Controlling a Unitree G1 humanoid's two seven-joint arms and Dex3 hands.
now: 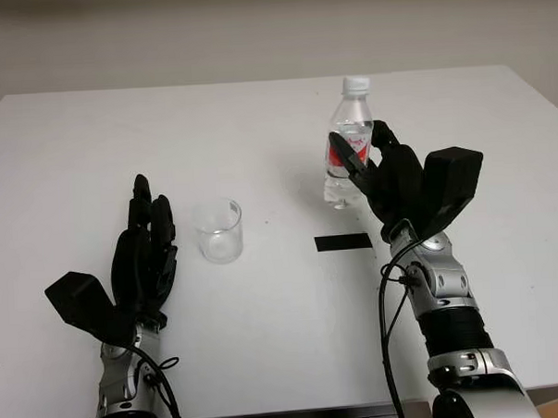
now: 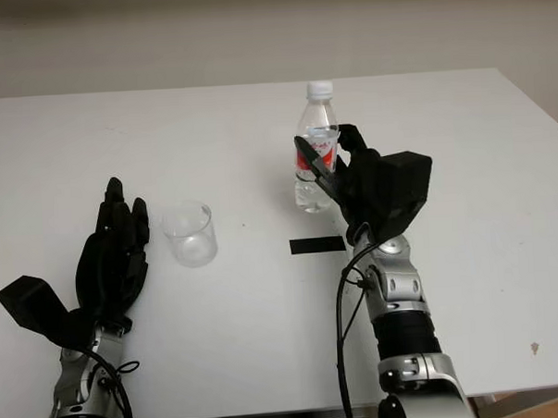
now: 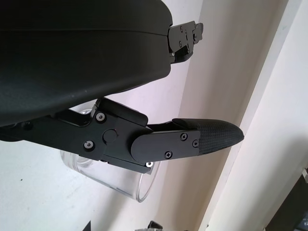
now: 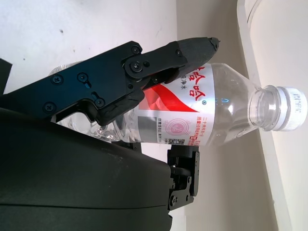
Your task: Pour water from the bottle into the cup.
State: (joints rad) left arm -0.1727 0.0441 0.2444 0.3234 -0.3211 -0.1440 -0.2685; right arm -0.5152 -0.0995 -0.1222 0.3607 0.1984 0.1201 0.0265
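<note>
The black left hand (image 1: 144, 256) holds nothing, fingers extended, beside the clear glass cup (image 1: 217, 230) on the white table (image 1: 265, 321). Further right, the black right hand (image 1: 384, 167) grips the upright clear plastic water bottle (image 1: 350, 136).

Two head cameras are sitting side by side, looking forward and down at the white table (image 1: 266, 339) from a little way off. Both are sharing the cup (image 1: 218, 231) and the bottle (image 1: 348, 141). The left wrist camera is looking very closely past its hand at the cup. The right wrist camera is looking just as closely at the bottle.
</note>
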